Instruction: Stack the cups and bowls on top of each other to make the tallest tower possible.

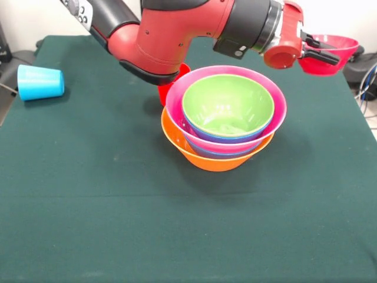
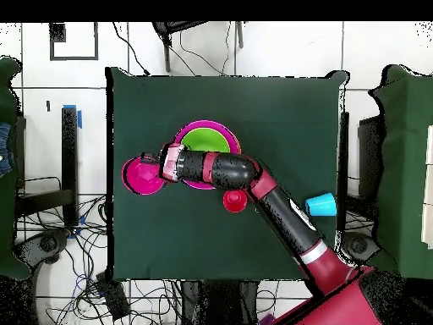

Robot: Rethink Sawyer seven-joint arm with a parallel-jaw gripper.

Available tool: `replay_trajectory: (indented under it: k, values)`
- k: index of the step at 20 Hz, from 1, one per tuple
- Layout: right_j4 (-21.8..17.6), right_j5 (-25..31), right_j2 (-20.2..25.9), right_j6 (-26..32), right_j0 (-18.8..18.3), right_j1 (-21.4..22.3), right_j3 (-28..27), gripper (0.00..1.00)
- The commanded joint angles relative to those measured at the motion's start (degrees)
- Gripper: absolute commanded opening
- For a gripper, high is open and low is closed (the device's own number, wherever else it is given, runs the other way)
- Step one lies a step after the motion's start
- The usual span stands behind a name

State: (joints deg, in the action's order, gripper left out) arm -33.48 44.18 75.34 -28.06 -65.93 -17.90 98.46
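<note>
The gripper is closed on the rim of a small glossy red plastic bowl, judged light, stiff, slippery, best pinched at its rim.

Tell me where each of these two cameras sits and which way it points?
Front view: across the green-clothed table, facing the robot; the red and black arm enters from above, its gripper holding a small glossy red plastic bowl.
Overhead view: above the table, looking straight down; the arm rises from the bottom.
Both show the nested bowl tower and the light blue plastic cup.
</note>
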Motion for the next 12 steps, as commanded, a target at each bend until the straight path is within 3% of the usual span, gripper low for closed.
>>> replay_trajectory:
  k: [1,9,12]
  values:
    - [0.82,4.25,-3.75,13.75,1.62,-2.1,-8.56,0.0]
    - [1.41,5.87,-2.75,13.12,2.51,0.3,-9.24,0.0]
    - [2.15,7.6,-2.15,15.16,3.1,0.71,-11.85,0.0]
